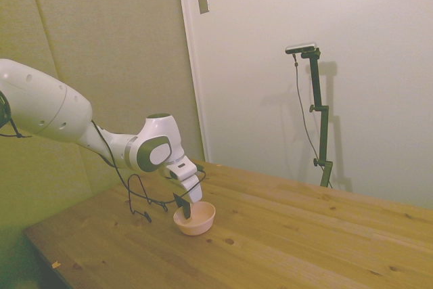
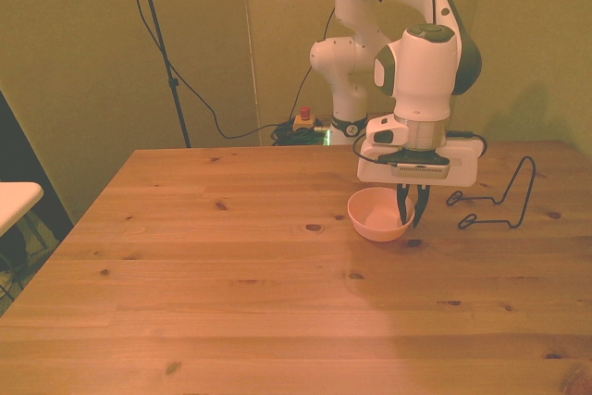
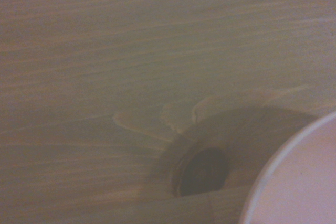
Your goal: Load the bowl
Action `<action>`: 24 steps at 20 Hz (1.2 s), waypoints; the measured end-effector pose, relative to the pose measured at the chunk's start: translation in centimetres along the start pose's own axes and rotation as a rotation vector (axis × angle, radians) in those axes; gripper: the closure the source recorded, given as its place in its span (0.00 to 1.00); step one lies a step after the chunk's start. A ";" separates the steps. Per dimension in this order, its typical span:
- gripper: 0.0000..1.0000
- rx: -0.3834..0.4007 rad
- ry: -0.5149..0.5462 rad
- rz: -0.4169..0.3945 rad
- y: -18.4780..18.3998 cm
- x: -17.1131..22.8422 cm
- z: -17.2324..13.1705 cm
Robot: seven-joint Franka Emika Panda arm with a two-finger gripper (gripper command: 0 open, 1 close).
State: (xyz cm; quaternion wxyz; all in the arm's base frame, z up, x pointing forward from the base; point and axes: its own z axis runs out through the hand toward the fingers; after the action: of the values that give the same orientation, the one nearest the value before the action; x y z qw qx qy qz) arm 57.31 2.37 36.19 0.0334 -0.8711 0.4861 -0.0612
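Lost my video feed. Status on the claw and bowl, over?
Claw down at the bowl, fingers straddling its rim on the front view's right. Bowl on the table, not lifted. Wire rack beside it, apart; nothing blocking.

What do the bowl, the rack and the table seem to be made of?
Bowl: probably plastic, pale pink, smooth and matte, thin even rim. Rack: thin black wire, likely metal, bent into loops. Table: wood, with visible grain, knots and plank seams.

Wooden table (image 1: 304,235), pale walls (image 1: 284,52)
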 end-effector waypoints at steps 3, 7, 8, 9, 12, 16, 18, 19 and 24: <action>1.00 0.041 -0.025 0.001 0.3 0.4 -1.3; 1.00 0.096 -0.070 -0.017 0.5 0.1 -3.7; 1.00 0.107 -0.078 -0.024 0.4 -0.3 -4.4; 1.00 0.122 -0.086 -0.032 0.2 -0.9 -5.2; 1.00 0.160 -0.113 -0.056 -0.7 -3.3 -7.6; 1.00 0.204 -0.150 -0.094 -0.9 -6.2 -10.5; 1.00 0.236 -0.155 -0.098 -1.4 -7.1 -10.5; 1.00 0.255 -0.165 -0.100 -1.6 -7.6 -10.4; 1.00 0.342 -0.248 -0.113 -1.8 -8.9 -10.0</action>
State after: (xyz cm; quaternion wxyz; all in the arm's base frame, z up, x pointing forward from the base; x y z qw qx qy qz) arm 52.80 10.95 45.61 0.2364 -0.8795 0.4113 -0.0369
